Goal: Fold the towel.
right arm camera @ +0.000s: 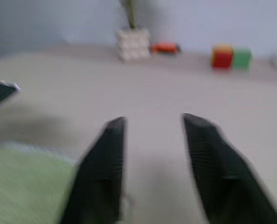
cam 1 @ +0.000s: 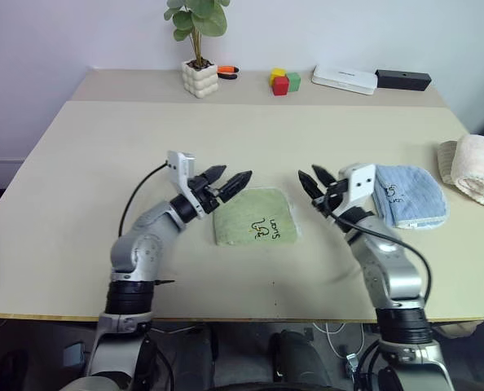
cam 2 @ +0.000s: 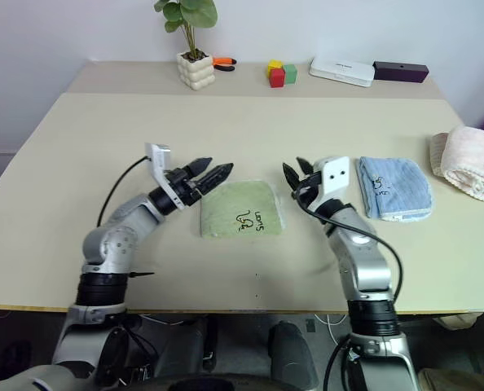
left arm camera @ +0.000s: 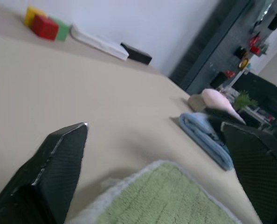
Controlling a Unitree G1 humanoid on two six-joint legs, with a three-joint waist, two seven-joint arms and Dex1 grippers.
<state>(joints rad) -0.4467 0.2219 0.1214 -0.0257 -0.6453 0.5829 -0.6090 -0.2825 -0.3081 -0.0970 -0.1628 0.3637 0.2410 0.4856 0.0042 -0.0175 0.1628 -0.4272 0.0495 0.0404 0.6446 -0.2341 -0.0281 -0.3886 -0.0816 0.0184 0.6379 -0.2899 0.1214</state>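
The towel [cam 1: 254, 217] lies folded flat on the bench [cam 1: 79, 179], light green terry, dark embroidered mark up, between the left gripper [cam 1: 229, 182] and right gripper [cam 1: 316, 184], both jaws parted, empty.

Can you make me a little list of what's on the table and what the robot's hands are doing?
green towel: folded, flat on the table
left gripper: open, holding nothing, beside the towel
right gripper: open, holding nothing
blue towel: folded, by the right gripper
cream towel: rolled, at the table's edge
plant: far side
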